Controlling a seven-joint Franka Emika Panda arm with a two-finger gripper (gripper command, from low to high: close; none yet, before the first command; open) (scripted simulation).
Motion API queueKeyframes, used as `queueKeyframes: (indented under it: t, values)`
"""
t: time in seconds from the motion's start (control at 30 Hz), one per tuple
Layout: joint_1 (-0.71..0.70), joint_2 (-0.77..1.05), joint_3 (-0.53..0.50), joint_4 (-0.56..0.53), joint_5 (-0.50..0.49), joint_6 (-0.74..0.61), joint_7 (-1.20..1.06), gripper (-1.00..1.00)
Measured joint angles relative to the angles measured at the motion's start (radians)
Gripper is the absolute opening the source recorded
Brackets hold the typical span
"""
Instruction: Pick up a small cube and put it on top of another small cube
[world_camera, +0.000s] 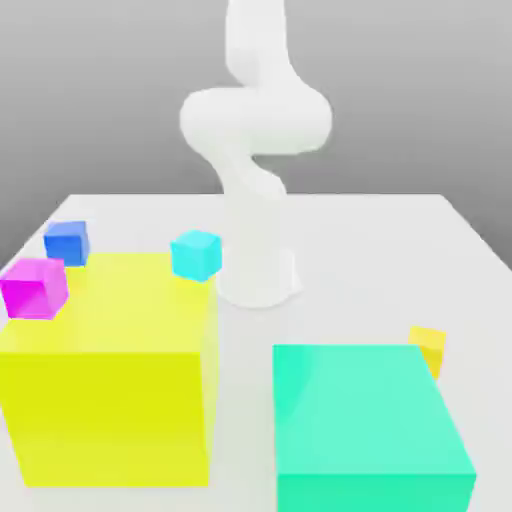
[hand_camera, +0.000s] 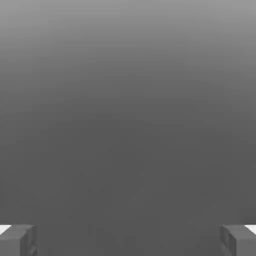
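1. The white arm (world_camera: 255, 150) is rising from its round base on the white table (world_camera: 380, 250), curling over itself high above the blocks.
2. In the hand view the gripper (hand_camera: 128, 242) is standing spread wide — one grey fingertip (hand_camera: 17, 240) at each lower corner, with only plain grey between them and nothing held.
3. The small yellow cube (world_camera: 428, 347) is sitting on the table at the exterior view's right, just behind the far right corner of the large teal block (world_camera: 370, 425).
4. A large yellow block (world_camera: 110, 370) is filling the exterior view's left — a magenta cube (world_camera: 34, 288) is at its left edge, a blue cube (world_camera: 67, 243) and a cyan cube (world_camera: 195, 255) are at its far corners; whether they are resting on it or behind it I cannot tell.
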Motion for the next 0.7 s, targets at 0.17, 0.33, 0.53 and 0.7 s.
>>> queueKeyframes:
  t: [0.17,0.33,0.53,0.7]
  values:
    - [0.044,0.136,0.109,-0.103,0.086,0.097,0.163,0.0]
    - [0.088,0.265,0.233,-0.203,0.151,0.189,0.335,0.0]
    - [0.141,0.422,0.393,-0.323,0.189,0.304,0.571,0.0]
    - [0.165,0.561,0.537,-0.425,0.164,0.406,0.808,0.0]
